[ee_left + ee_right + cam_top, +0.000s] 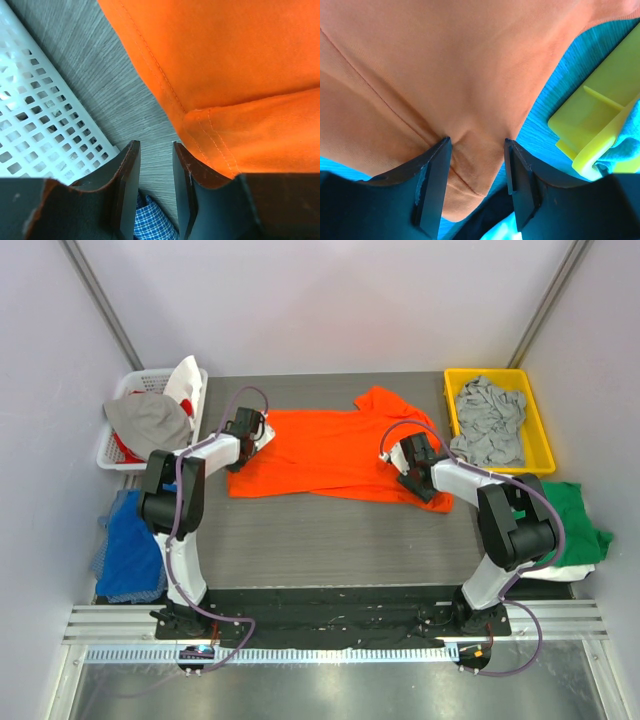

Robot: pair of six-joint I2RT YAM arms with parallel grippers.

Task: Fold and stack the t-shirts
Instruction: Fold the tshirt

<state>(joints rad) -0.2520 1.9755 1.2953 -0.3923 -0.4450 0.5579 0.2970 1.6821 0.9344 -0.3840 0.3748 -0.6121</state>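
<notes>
Though it lies rumpled, orange t-shirt (330,455), stitched hems

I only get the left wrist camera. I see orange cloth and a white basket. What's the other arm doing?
Observer: The right gripper is down on the far end of the orange shirt. Its jaws are apart and the cloth is puckered between them.
Operator: What's inside my basket?
Observer: The basket holds a heap of clothes, with a grey one on top.
Operator: Are there shirts anywhere else?
Observer: Yes, a yellow bin at the table's right side holds a crumpled grey shirt.
</notes>
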